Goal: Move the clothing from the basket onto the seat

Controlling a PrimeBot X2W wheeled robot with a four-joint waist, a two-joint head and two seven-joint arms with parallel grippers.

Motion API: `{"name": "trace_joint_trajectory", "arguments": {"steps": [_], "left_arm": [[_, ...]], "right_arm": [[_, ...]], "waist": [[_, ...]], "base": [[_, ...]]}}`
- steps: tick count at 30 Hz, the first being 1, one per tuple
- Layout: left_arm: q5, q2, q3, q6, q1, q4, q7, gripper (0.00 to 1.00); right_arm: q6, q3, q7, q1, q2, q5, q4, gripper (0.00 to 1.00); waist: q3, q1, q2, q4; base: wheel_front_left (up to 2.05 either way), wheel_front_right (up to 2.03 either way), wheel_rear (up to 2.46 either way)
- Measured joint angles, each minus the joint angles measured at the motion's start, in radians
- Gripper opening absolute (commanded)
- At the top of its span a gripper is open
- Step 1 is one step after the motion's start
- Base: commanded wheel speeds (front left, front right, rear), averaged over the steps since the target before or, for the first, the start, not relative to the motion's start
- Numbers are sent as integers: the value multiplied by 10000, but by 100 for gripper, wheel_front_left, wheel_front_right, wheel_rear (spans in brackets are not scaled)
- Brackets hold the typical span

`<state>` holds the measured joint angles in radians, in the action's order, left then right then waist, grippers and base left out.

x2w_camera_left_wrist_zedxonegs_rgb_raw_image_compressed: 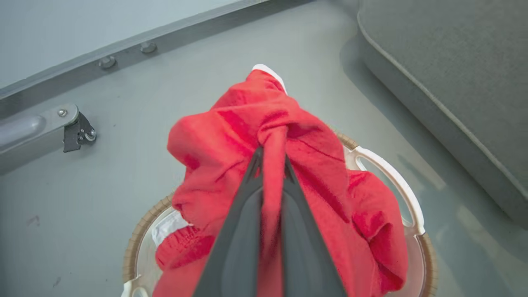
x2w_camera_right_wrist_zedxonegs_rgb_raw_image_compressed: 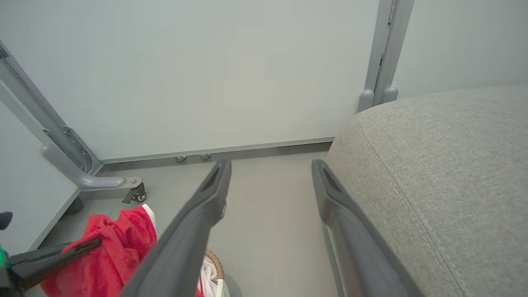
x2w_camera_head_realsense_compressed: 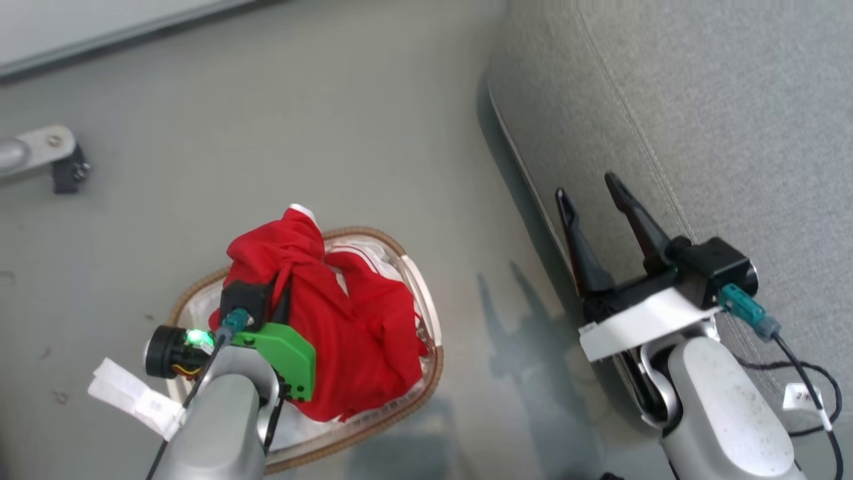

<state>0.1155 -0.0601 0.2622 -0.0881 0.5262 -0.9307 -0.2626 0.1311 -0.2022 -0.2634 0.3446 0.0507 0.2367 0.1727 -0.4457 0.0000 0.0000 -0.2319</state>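
The red clothing [x2w_camera_head_realsense_compressed: 353, 320] is bunched up over the white basket [x2w_camera_head_realsense_compressed: 363, 231], a white-trimmed cuff at its top. My left gripper [x2w_camera_head_realsense_compressed: 280, 300] is lifting the clothing by a pinched fold. In the left wrist view it [x2w_camera_left_wrist_zedxonegs_rgb_raw_image_compressed: 272, 156] is shut on a raised fold of the clothing [x2w_camera_left_wrist_zedxonegs_rgb_raw_image_compressed: 231, 123] above the basket [x2w_camera_left_wrist_zedxonegs_rgb_raw_image_compressed: 387, 173]. My right gripper [x2w_camera_head_realsense_compressed: 586, 187] hangs open with nothing in it, beside the near edge of the grey seat [x2w_camera_head_realsense_compressed: 700, 120]. Its wrist view has the gripper [x2w_camera_right_wrist_zedxonegs_rgb_raw_image_compressed: 271, 165] between the clothing [x2w_camera_right_wrist_zedxonegs_rgb_raw_image_compressed: 115, 247] at lower left and the seat [x2w_camera_right_wrist_zedxonegs_rgb_raw_image_compressed: 445, 165] at right.
Bare grey floor [x2w_camera_head_realsense_compressed: 373, 120] lies between basket and seat. A metal frame leg with a black caster [x2w_camera_head_realsense_compressed: 63, 167] stands on the floor at far left, also in the wrist views [x2w_camera_left_wrist_zedxonegs_rgb_raw_image_compressed: 78, 132] [x2w_camera_right_wrist_zedxonegs_rgb_raw_image_compressed: 136, 192]. A pale wall with baseboard [x2w_camera_right_wrist_zedxonegs_rgb_raw_image_compressed: 214, 148] closes the back.
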Motion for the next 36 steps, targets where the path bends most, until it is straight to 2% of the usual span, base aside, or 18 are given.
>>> {"name": "trace_joint_trajectory", "arguments": {"steps": [12,21,28,36], "left_arm": [[326,90,8,-184,-1168,2752,-13,0],[1126,96,205,-255,-1466,4895,-13,0],[1603,104,685,-4,-1437,6090,-13,0],[1912,104,1103,184,-1322,6681,-15,0]], "right_arm": [[0,59,0,-1081,96,-176,274,100],[0,-102,0,-1718,69,-178,514,100],[0,-297,0,-2139,65,-198,725,100],[0,-872,0,-2405,169,-376,993,100]], "waist": [[1712,0,0,735],[2846,0,0,1088],[3495,-1,0,1284],[3892,0,0,1480]], "base": [[0,0,0],[0,0,0],[0,0,0],[0,0,0]]}}
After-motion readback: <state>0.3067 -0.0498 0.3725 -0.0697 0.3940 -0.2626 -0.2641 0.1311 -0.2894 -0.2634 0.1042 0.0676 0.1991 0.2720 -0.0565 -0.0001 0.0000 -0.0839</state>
